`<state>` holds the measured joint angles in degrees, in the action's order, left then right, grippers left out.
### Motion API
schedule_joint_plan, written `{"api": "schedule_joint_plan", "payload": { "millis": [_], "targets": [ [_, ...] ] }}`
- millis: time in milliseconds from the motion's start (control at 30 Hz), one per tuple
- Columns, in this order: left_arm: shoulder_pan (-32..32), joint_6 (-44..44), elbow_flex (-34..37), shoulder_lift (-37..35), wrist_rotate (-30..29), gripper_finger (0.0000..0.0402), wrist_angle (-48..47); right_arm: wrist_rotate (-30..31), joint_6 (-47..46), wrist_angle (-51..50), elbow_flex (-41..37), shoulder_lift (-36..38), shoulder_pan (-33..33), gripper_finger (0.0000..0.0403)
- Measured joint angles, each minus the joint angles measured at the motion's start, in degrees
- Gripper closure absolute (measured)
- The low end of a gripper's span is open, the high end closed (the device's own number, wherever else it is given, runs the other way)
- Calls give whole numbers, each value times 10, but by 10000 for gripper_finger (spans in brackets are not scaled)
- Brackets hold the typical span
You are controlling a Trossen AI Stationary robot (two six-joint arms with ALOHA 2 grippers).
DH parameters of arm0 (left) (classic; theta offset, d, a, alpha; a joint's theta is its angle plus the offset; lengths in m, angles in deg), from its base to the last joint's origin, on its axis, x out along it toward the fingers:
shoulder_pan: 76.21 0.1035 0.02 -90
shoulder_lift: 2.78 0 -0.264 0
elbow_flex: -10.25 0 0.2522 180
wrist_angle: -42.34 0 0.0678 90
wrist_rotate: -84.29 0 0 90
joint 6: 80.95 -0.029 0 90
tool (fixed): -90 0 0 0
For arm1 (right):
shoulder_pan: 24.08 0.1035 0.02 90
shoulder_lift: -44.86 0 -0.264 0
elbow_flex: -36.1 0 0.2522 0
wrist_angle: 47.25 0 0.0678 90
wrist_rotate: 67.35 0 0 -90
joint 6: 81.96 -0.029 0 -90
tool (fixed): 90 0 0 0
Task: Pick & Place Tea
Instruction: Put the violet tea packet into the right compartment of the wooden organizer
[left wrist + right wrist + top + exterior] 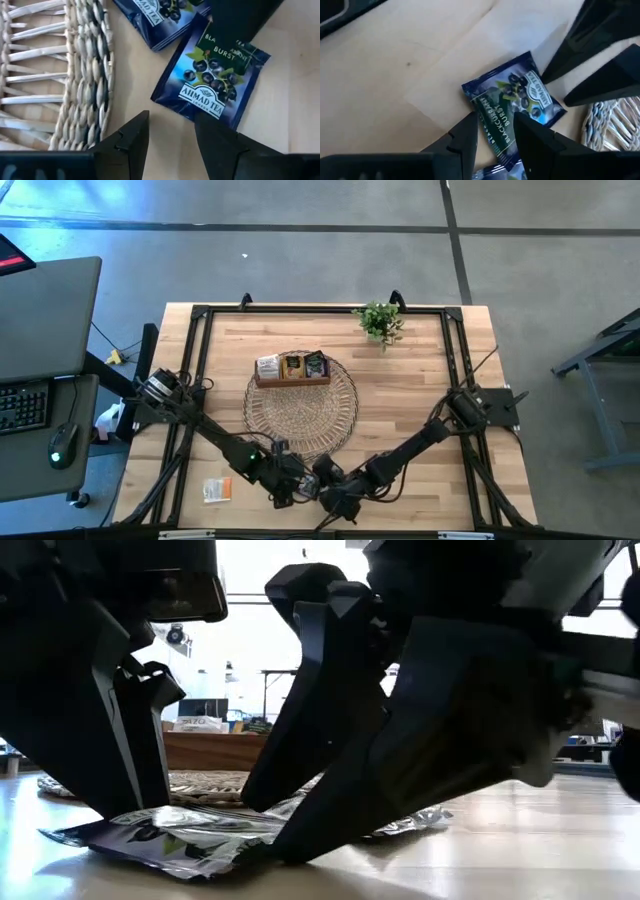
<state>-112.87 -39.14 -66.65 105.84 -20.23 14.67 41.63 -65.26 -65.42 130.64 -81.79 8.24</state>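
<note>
1. The dark blue tea packet (210,82) lies flat on the table (420,390) just beside the woven mat (75,75) — another packet (155,20) close by.
2. Judged light, thin, slick foil; pinch an edge.
3. Left gripper (170,135) — jaws parted, empty — hovers at its edge.
4. Right gripper (495,132), parted, holds nothing.

Tea: two dark blue blackcurrant packets (210,80) lie flat on table near front edge, just beside woven mat rim, w/ second packet (155,20) close by. Orange-white packet (217,490) lies flat, apart, front-left. Three more packets (291,366) stand upright in wooden tray.
</note>
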Motion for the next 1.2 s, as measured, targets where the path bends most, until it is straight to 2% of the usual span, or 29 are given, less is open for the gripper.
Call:
{"api": "schedule_joint_plan", "payload": {
  "millis": [133,267,400,600,733,967,1100,1200],
  "targets": [
    [0,-9,0,0,15,245,9,15,-1,7,-1,-1,-6,279],
    [0,-10,0,0,15,245,9,-4,16,8,-1,-1,-11,286],
    [0,-8,0,0,18,245,9,-3,25,14,-2,-1,-11,317],
    [0,-8,0,0,17,245,8,-20,29,17,-2,-2,-10,392],
    [-1,2,0,0,9,245,7,-9,29,15,-2,-1,0,390],
    [-1,39,0,-10,-13,245,1,128,72,-86,-4,47,29,397],
    [-1,47,0,-44,-28,245,-1,199,228,-175,-2,83,40,400],
    [-1,44,0,-60,-29,245,-7,292,378,-244,-3,103,32,399]
  ]
}}
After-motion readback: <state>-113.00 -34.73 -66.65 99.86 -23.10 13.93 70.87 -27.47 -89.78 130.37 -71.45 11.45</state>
